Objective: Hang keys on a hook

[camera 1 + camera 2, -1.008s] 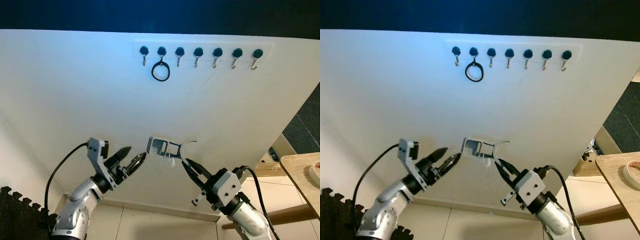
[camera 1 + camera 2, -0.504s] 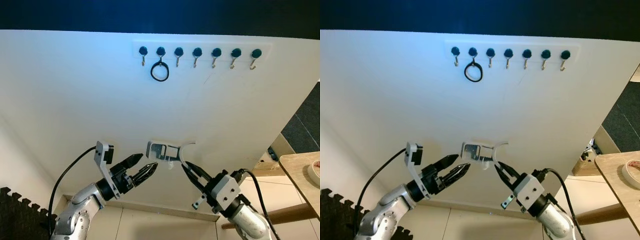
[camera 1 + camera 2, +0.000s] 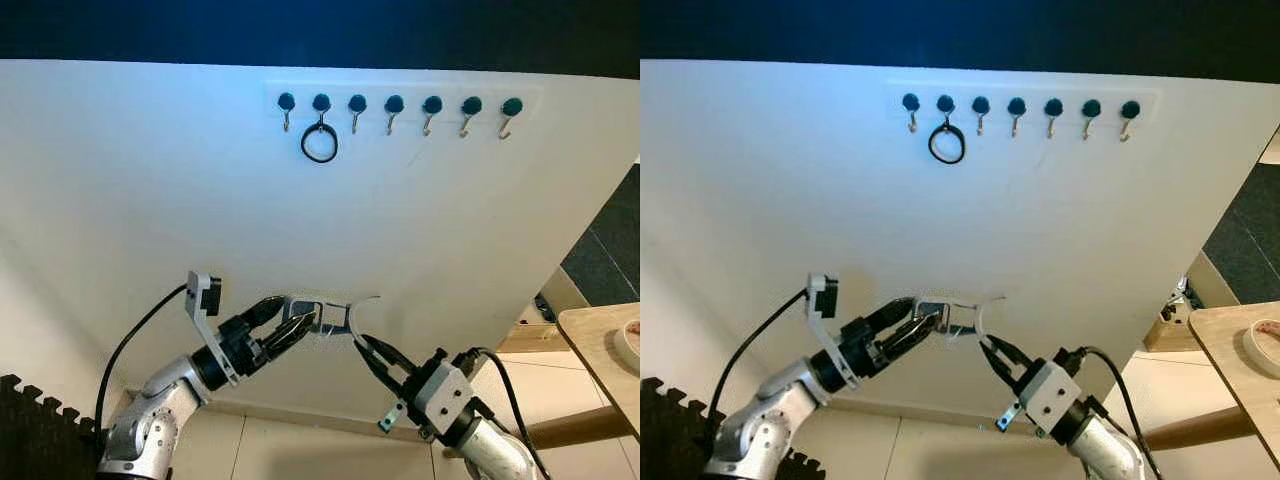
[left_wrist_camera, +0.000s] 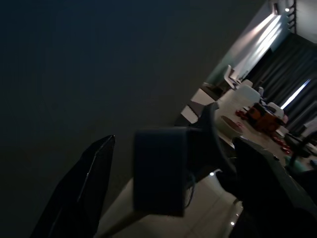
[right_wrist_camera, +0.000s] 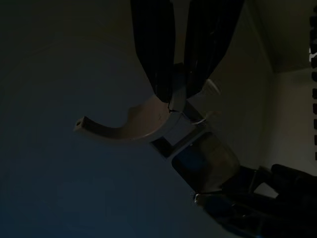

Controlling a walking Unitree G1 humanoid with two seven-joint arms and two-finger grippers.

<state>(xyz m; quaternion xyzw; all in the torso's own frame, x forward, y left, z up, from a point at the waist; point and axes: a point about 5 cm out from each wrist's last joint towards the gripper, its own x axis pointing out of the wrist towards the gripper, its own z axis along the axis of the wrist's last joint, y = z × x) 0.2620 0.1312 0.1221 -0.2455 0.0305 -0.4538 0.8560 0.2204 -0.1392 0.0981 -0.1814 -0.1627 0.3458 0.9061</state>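
The keys [image 3: 330, 318] are held low against the white wall [image 3: 150, 200], pinched by the right gripper [image 3: 362, 343] at the curved white piece, as seen up close from the right wrist. Their boxy end is flanked by the parted fingers of the left gripper [image 3: 292, 325]; contact cannot be told. The row of hooks [image 3: 396, 108] is far above both.

We see a silvery key tag [image 3: 322, 317] with a pale curved handle held low before the white wall, far below a row of seven hooks [image 3: 394, 106].
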